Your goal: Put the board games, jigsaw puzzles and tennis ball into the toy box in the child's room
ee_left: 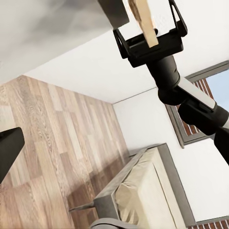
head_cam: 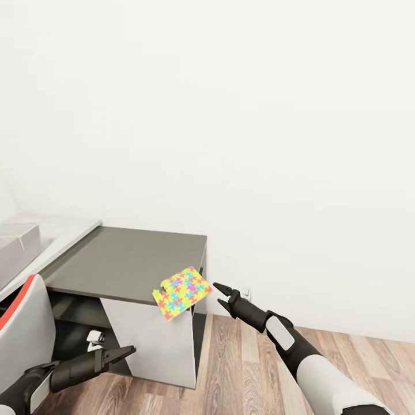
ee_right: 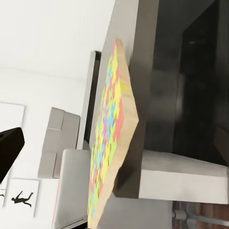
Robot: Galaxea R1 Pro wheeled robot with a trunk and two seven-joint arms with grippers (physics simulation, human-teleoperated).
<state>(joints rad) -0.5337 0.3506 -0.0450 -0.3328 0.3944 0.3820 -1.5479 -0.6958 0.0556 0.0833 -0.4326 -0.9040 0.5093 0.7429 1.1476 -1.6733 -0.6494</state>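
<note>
One jigsaw puzzle (head_cam: 181, 293), a thin board of yellow, pink, blue and green pieces, hangs tilted off the near right corner of the table's dark grey cabinet top (head_cam: 127, 259). My right gripper (head_cam: 217, 291) is open just to its right. In the left wrist view its two fingers (ee_left: 177, 21) stand wide apart on either side of the puzzle's wooden edge (ee_left: 143, 14) without pressing it. The right wrist view has the puzzle (ee_right: 107, 143) close up and slanted. The pale grey toy box (head_cam: 17, 248) sits at the far left on the lighter desk top. My left gripper (head_cam: 129, 350) hovers low before the cabinet, open and empty.
The cabinet's light grey door panel (head_cam: 153, 340) stands below the top, with a dark open recess (head_cam: 75, 328) to its left. Wood-plank floor (head_cam: 242, 369) spreads to the right along the white wall. The bed (ee_left: 143, 191) and a window (ee_left: 200, 81) lie off to my right.
</note>
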